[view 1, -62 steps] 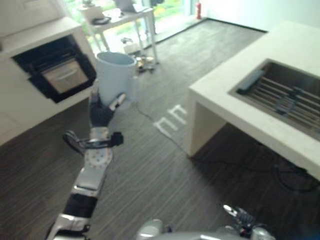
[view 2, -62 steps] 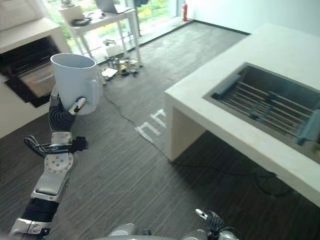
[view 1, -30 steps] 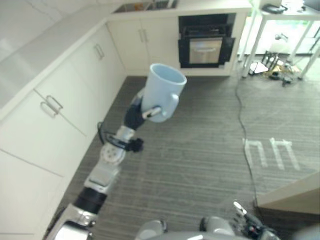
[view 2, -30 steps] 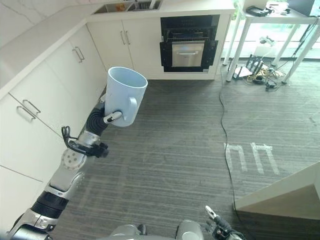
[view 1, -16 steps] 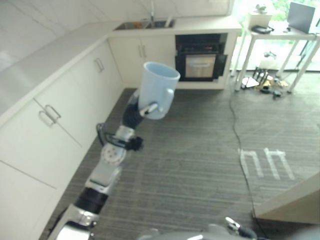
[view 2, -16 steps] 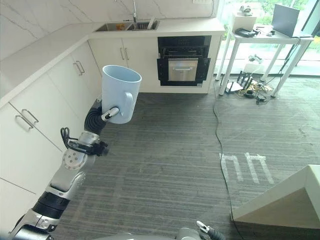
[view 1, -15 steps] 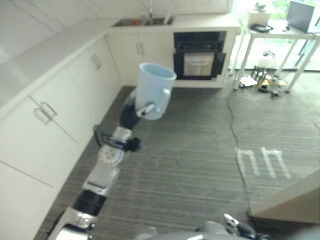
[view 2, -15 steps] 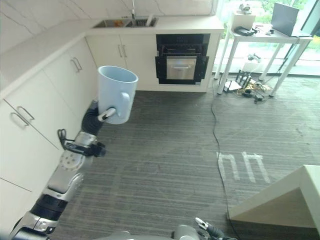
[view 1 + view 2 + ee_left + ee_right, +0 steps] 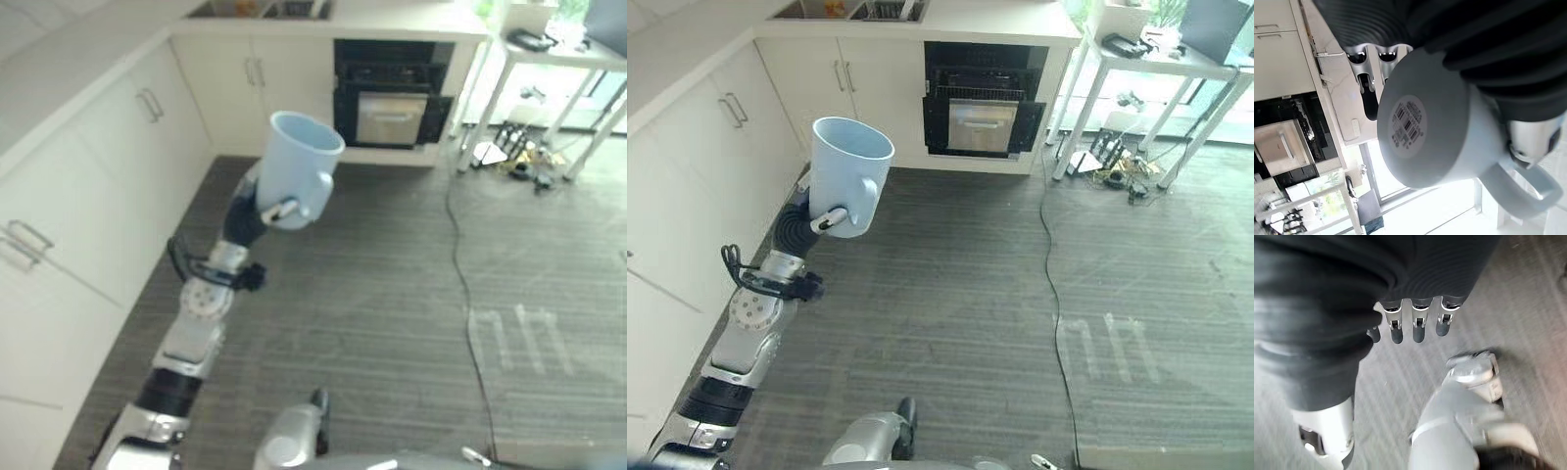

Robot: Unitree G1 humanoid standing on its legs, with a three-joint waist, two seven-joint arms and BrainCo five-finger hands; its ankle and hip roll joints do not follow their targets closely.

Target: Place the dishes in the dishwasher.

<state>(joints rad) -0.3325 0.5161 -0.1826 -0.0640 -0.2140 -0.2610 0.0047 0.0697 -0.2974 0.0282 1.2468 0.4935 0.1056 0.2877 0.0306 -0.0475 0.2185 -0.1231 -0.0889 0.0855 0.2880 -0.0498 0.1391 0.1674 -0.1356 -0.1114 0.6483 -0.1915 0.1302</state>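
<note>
While the view has swung toward the dishwasher (image 9: 982, 110), we carry the mug (image 9: 848, 175).
Left hand (image 9: 803, 223) fingers (image 9: 1370, 103) stay curled round it; right hand (image 9: 1415, 325) fingers hang relaxed, empty; loading remains ahead.

silver-grey arm (image 9: 749, 338), dark ribbed wrist cover, silver dark-tipped fingers (image 9: 1417, 325).

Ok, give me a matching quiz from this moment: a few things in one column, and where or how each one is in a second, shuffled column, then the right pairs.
Column one:
1. mug
2. left hand
3. right hand
4. white table

Column two:
A. stands by the window
B. hangs empty over the grey floor, fingers relaxed
C. light blue, upright, held in the air
D. wrapped round the mug

Pairs: 1-C, 2-D, 3-B, 4-A
</note>
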